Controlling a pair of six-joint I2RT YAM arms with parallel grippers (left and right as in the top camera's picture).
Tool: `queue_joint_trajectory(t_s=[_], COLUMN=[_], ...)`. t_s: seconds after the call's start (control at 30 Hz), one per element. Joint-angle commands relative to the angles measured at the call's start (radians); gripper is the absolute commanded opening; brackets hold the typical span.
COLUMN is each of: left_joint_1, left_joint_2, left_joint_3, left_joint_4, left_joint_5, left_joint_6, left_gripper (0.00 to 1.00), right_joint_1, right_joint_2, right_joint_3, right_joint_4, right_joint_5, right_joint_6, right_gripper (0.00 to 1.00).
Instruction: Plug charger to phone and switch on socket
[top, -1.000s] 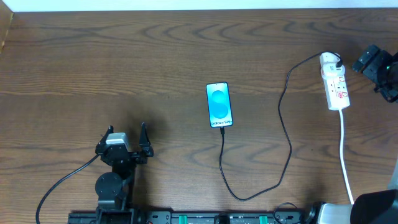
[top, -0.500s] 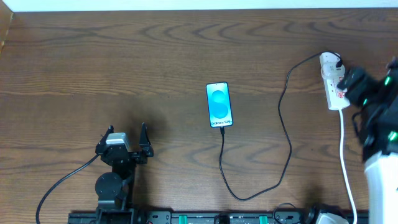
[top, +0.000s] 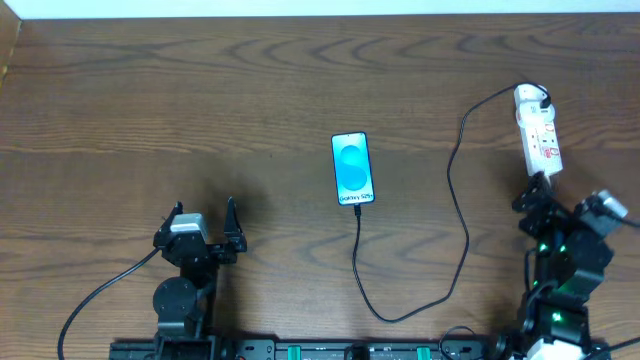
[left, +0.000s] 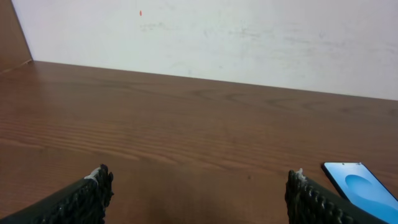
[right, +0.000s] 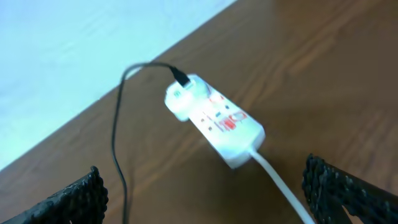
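Note:
The phone (top: 353, 168) lies flat at the table's middle, its blue screen up; its corner shows in the left wrist view (left: 362, 191). The black charger cable (top: 462, 215) runs from the phone's near end in a loop to its white plug (top: 530, 98), seated in the white socket strip (top: 541, 142) at the far right. The strip with red switch marks also shows in the right wrist view (right: 219, 124). My left gripper (top: 205, 219) is open and empty at the near left. My right gripper (top: 560, 205) is open and empty just near of the strip.
The strip's white cord (top: 551, 178) runs toward the near right edge under my right arm (top: 565, 270). A white wall (left: 249, 37) bounds the table's far edge. Bare wood lies between the left gripper and the phone.
My right arm has swung from the far right, beside the strip, back toward the near right edge. The phone, cable, strip and left arm have not moved.

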Motion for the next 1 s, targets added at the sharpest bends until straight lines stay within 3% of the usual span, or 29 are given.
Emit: queue_joint_trajectory(t_s=[0.0, 0.27, 0.53, 0.67, 0.97], left_joint_1=[0.006, 0.006, 0.006, 0.006, 0.006], left_joint_2=[-0.007, -0.007, -0.007, -0.007, -0.007], left_joint_3=[-0.021, -0.021, -0.021, -0.021, -0.021], left_joint_4=[-0.033, -0.033, -0.033, -0.033, -0.033], left_joint_5=[-0.005, -0.005, -0.006, -0.006, -0.006], left_joint_6=[-0.005, -0.005, -0.005, -0.005, -0.005], left_gripper=[0.9, 0.9, 0.9, 0.9, 0.9], right_joint_1=[0.006, 0.047, 0.188, 0.198, 0.198], right_joint_2=[-0.068, -0.279, -0.494, -0.606, -0.602], right_joint_3=[-0.072, -0.153, -0.153, -0.153, -0.153], right_joint_4=[0.009, -0.143, -0.219, -0.218, -0.216], right_joint_5=[0.012, 0.037, 0.081, 0.082, 0.084], right_joint_6=[-0.014, -0.134, -0.46, -0.499, -0.498], right_gripper=[0.99, 0.99, 0.99, 0.99, 0.99])
